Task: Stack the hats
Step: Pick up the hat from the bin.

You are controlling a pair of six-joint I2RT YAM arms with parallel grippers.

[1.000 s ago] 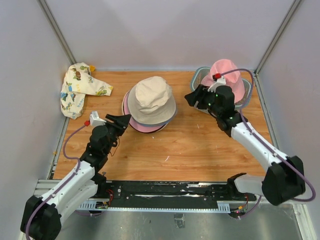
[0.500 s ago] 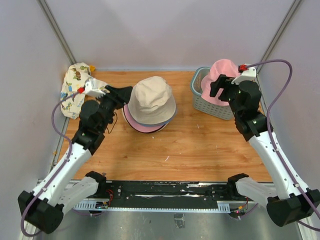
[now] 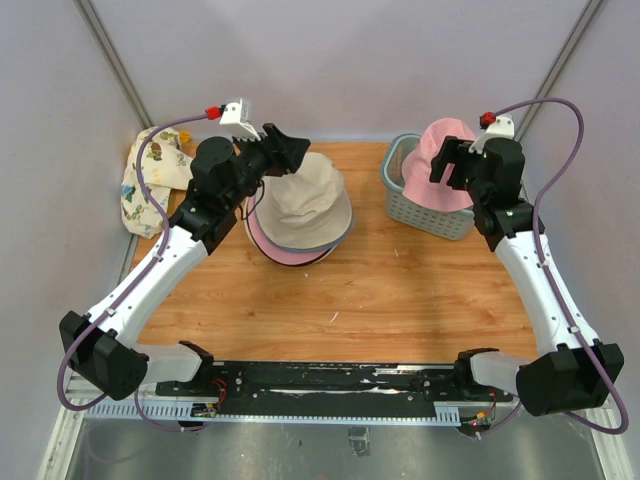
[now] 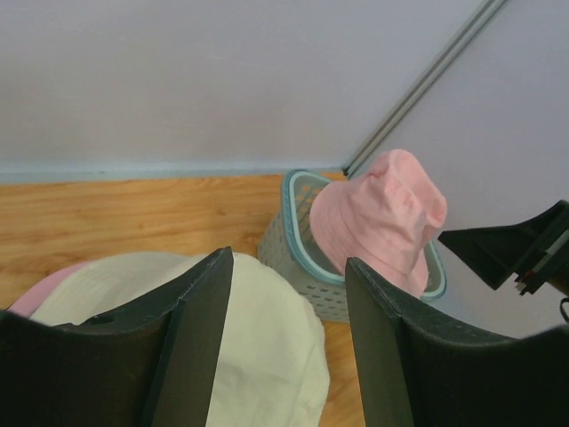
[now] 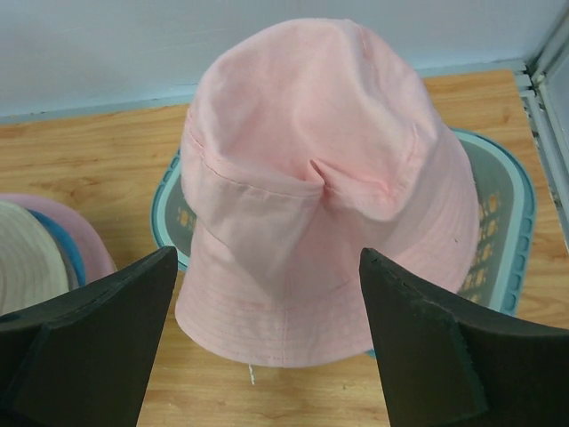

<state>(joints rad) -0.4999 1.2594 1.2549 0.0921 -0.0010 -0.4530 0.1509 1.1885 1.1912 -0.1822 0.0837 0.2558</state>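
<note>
From above I see the whole desk (image 3: 400,290); both wrist cameras face the back wall (image 4: 178,71), sharing the pink hat (image 5: 311,178).

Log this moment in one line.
left end effector open above cream hat | right end effector open facing pink hat on basket | nothing held

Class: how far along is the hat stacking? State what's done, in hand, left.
Done: the cream hat tops a pile over a blue brim and a pink brim. In hand: nothing; the right gripper open at the pink hat on the basket, the left gripper open above the pile. Left: the pink hat and the patterned hat.
</note>
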